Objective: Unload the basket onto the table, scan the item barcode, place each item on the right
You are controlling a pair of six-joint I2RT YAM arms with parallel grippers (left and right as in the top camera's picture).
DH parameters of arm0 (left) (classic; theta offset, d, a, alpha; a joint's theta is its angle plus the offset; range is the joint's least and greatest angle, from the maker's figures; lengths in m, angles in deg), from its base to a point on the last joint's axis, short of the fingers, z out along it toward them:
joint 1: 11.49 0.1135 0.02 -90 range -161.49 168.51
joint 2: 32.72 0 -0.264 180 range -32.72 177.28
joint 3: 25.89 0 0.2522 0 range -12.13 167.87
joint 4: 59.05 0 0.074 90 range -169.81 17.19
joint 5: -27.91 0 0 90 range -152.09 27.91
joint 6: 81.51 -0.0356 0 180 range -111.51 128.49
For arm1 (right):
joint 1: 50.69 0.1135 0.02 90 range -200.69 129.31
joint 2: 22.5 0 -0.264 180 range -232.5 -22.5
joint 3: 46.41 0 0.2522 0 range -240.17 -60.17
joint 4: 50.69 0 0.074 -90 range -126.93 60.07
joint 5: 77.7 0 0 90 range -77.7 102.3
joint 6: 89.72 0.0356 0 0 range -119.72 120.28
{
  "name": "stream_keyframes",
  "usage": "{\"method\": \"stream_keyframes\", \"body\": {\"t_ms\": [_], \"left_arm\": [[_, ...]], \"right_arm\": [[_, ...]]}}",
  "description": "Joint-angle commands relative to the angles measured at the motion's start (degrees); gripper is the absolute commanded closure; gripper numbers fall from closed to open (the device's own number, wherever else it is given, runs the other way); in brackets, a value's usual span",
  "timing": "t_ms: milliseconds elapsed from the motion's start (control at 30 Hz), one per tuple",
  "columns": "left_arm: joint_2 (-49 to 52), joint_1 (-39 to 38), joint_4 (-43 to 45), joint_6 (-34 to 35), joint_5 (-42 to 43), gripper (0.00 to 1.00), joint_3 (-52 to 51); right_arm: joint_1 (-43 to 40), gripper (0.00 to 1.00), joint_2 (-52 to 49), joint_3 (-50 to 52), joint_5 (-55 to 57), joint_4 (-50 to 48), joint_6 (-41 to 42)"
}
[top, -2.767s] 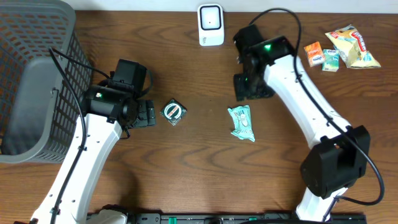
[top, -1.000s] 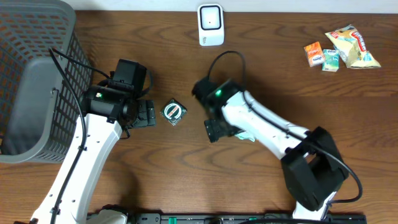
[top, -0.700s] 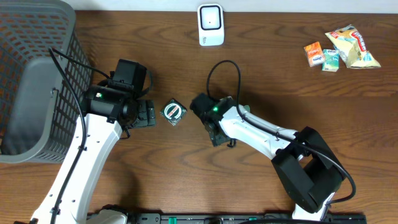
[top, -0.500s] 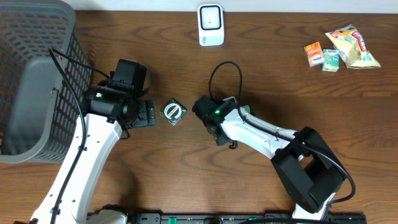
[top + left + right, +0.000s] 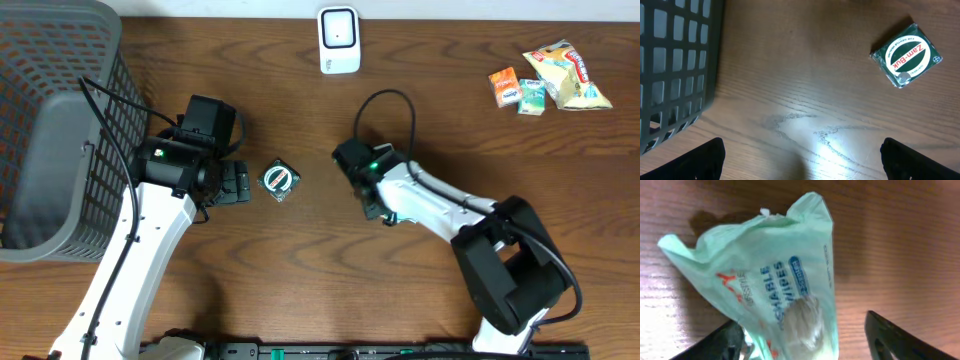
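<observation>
A mint-green wipes packet [image 5: 775, 285] lies crumpled on the wooden table. My right gripper [image 5: 807, 337] is right over it and open. Its left finger [image 5: 727, 341] is against the packet's edge, while the right finger [image 5: 887, 335] stands clear of it. From overhead, the right gripper [image 5: 378, 200] covers nearly all of the packet. The white scanner [image 5: 339, 40] stands at the table's far edge. My left gripper [image 5: 805, 160] hangs wide open over bare wood, with nothing between its fingers.
A green Zam-Buk tin [image 5: 279, 180] [image 5: 906, 54] lies just right of the left gripper [image 5: 235, 185]. A grey mesh basket [image 5: 50, 120] [image 5: 675, 65] fills the left side. Several snack packets [image 5: 550, 80] sit at the far right corner.
The right gripper has come down over the wipes packet, and its jaws have narrowed around the packet. The left arm has not moved.
</observation>
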Motion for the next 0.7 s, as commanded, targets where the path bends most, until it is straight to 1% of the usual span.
{"method": "stream_keyframes", "body": {"t_ms": [0,67,100,133,167,200,300,400,533,633,667], "left_arm": [[0.2,0.2,-0.2,0.1,-0.5,0.02,0.0],[0.2,0.2,-0.2,0.1,-0.5,0.02,0.0],[0.2,0.2,-0.2,0.1,-0.5,0.03,0.0],[0.2,0.2,-0.2,0.1,-0.5,0.02,0.0],[0.2,0.2,-0.2,0.1,-0.5,0.02,0.0],[0.2,0.2,-0.2,0.1,-0.5,0.02,0.0],[0.2,0.2,-0.2,0.1,-0.5,0.02,0.0],[0.2,0.2,-0.2,0.1,-0.5,0.02,0.0],[0.2,0.2,-0.2,0.1,-0.5,0.03,0.0],[0.2,0.2,-0.2,0.1,-0.5,0.02,0.0],[0.2,0.2,-0.2,0.1,-0.5,0.02,0.0]], "right_arm": [[-3.0,0.47,-0.5,1.3,-10.3,-1.6,-6.0],[-4.4,0.65,-0.5,1.3,-11.7,-2.0,-6.3],[-5.0,0.76,-0.5,1.3,-12.0,-2.1,-6.3],[-5.4,0.89,-0.5,1.3,-12.0,-2.1,-6.3],[-5.9,0.96,-0.5,1.2,-11.9,-2.0,-6.3],[-6.3,0.99,-0.5,1.0,-12.2,-1.7,-6.3],[-7.7,0.99,-0.2,-1.2,-16.1,0.7,-6.3],[-9.0,0.99,0.5,-5.3,-23.3,4.6,-7.3],[-10.9,0.99,1.3,-11.7,-41.3,8.5,-13.9],[-12.7,0.99,1.3,-13.4,-56.3,8.2,-18.4],[-13.3,0.99,1.2,-13.3,-59.6,7.9,-19.0]]}}
